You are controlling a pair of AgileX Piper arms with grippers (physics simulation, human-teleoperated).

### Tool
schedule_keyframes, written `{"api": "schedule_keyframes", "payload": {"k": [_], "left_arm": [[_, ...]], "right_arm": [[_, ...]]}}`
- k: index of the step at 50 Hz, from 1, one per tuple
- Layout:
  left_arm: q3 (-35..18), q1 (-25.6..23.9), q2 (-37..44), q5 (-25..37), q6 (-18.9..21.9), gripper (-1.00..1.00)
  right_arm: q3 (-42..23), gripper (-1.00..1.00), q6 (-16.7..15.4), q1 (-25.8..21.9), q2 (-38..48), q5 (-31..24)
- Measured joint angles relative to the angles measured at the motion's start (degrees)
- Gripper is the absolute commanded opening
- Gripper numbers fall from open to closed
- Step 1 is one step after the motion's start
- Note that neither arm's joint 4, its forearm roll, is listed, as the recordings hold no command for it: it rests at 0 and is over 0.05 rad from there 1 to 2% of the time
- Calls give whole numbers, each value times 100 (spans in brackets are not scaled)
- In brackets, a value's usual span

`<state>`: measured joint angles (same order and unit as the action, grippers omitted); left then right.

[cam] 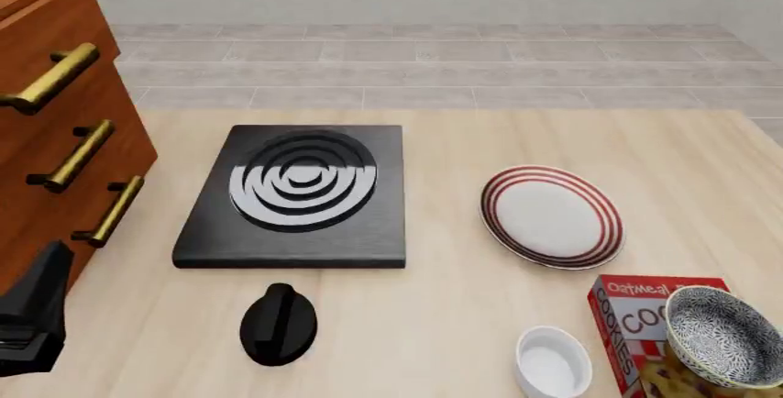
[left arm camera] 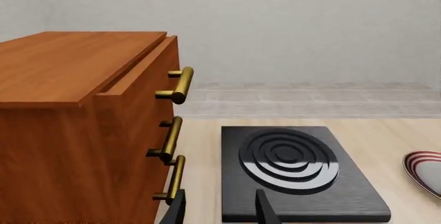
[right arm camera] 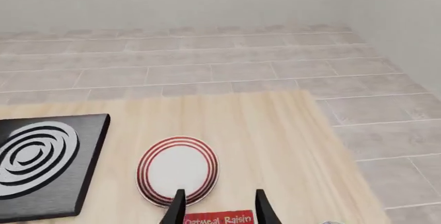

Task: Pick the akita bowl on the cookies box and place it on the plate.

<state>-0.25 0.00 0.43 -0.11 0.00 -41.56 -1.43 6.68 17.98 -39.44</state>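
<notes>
The flat red cookies box [cam: 639,325] carries a white label reading "Oatmeal Raisin COOKIES". On its near right part sits 1 akita bowl [cam: 724,336], round and deep, densely speckled dark on white with a pale rim. Beyond the box lies 1 round white plate [cam: 551,215] ringed in red, bare. Just left of the box stands 1 plain white ramekin [cam: 552,360]. Farther left are 1 black stove burner [cam: 299,196] with concentric rings, 1 black knob [cam: 279,324], and a wooden cabinet [cam: 49,150] with 3 brass handles. The left gripper [left arm camera: 219,208] and right gripper [right arm camera: 218,207] both stand spread and empty.
</notes>
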Motion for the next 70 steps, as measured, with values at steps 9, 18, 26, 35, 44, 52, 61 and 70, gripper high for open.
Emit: {"api": "schedule_keyframes", "payload": {"k": [9, 18, 26, 35, 44, 52, 61, 70], "left_arm": [[0, 0, 0, 0, 0, 100], [0, 0, 0, 0, 0, 100], [0, 0, 0, 0, 0, 100], [0, 0, 0, 0, 0, 100], [0, 0, 0, 0, 0, 100], [0, 0, 0, 0, 0, 100], [0, 0, 0, 0, 0, 100], [0, 0, 0, 0, 0, 100]], "right_arm": [[-203, 100, -219, 186, 98, -549], [-169, 100, -287, 453, 155, -776], [36, 100, -294, 675, 118, -858], [428, 100, -264, 880, 23, -824], [825, 100, -187, 1025, -35, -703], [1083, 100, -142, 1130, -68, -610], [1343, 100, -80, 1216, -67, -477], [1584, 100, -41, 1291, -40, -347]]}}
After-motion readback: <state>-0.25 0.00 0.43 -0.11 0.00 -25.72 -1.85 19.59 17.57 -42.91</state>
